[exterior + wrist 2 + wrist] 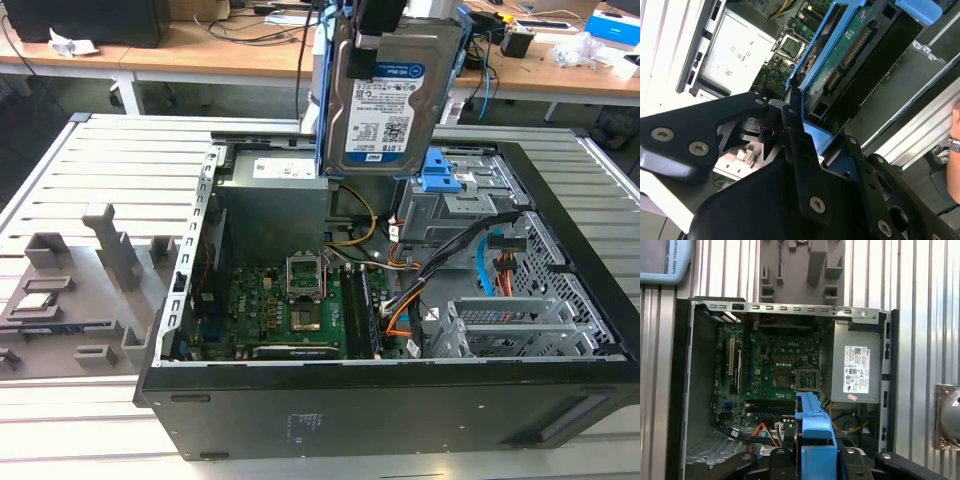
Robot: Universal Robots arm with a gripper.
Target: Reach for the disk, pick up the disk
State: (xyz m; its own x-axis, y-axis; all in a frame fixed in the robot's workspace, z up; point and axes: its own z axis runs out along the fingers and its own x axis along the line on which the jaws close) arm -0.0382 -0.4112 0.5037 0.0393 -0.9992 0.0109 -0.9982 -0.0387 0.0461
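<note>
Nearest to the exterior camera I record the black side wall of the computer case (400, 420), which lies open on a slatted metal table (120, 160). Working from the exterior view's left, a grey fixture tray (80, 290) rests on the table just beside the case. Inside the case the green motherboard (290, 310) lies flat, with the grey power supply box (275, 205) behind it.

Above the middle of the case, the disk (385, 90) is held in the air. It stands on edge, its blue-and-white label faces the exterior camera, and blue rails run down both sides. Its lower edge sits near a bright-blue latch piece (440, 180). Further to the exterior view's right I note the metal drive cage (520, 320), with a bundle of cables (450, 250) between it and the motherboard.

In the second wrist view the gripper (812, 140) has its black fingers (792, 130) drawn narrow and clamped on the disk's blue rail. The green circuit-board face of the disk (845, 55) is turned towards that camera. A person's wrist (954, 145), bearing a watch, shows beyond the table edge. In the first wrist view the disk (815, 435) appears edge-on above the open case.
</note>
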